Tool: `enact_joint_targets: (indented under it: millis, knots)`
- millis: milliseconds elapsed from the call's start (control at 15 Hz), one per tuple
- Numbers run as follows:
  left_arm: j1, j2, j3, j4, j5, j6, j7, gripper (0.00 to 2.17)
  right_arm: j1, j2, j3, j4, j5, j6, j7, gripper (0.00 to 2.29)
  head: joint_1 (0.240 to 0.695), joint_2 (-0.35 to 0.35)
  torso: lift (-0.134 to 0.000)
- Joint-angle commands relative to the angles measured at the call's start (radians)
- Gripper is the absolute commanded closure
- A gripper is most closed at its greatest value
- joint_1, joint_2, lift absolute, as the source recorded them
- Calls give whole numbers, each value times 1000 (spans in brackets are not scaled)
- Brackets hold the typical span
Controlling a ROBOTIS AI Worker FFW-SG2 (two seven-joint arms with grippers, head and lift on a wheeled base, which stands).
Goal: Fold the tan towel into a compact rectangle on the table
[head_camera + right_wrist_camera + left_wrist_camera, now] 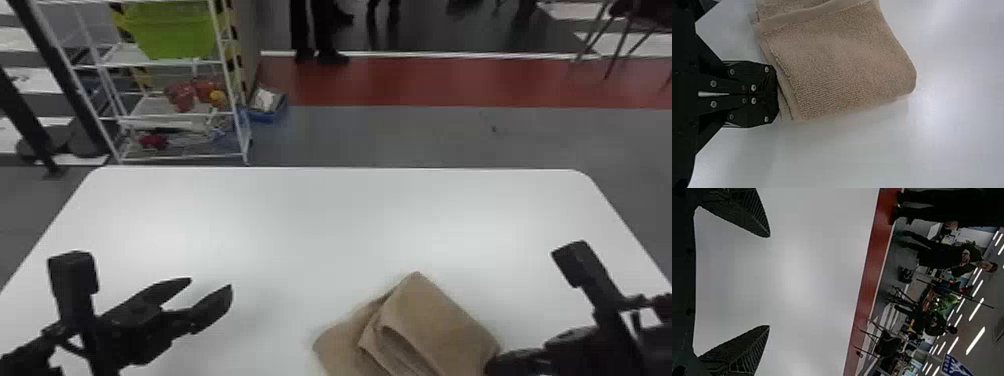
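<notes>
Tugging could skew the uneven folds of the tan towel point(440, 325), lower right of centre in the head view, if my right gripper point(777, 94), clenched at the cloth's edge, has caught only one layer. Whether it pinches any I cannot tell; the tips hide that. The head view's bottom edge cuts off the towel's near end. My left gripper point(211, 283), lower left there, is spread and empty.

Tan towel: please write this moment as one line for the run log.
tan towel: folded, layers skewed, on table | right end effector: closed at towel edge | left end effector: open over table
</notes>
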Motion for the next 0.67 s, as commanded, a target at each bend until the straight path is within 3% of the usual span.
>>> enact_joint_targets:
  millis: [0,267,400,600]
  knots:
    - [0,-7,6,0,6,-2,-1,49,-104,57,20,80,-10,2,-28,2128,695,9,-123]
    - [0,-7,13,2,7,-2,-6,49,-273,135,71,231,-19,2,-124,2128,695,49,-123]
    - [0,-7,16,2,7,-2,-6,49,-334,193,80,302,-17,2,-160,2128,695,61,-123]
    - [-6,-7,14,5,9,-2,-6,49,-394,238,89,363,-19,2,-212,2128,695,87,-123]
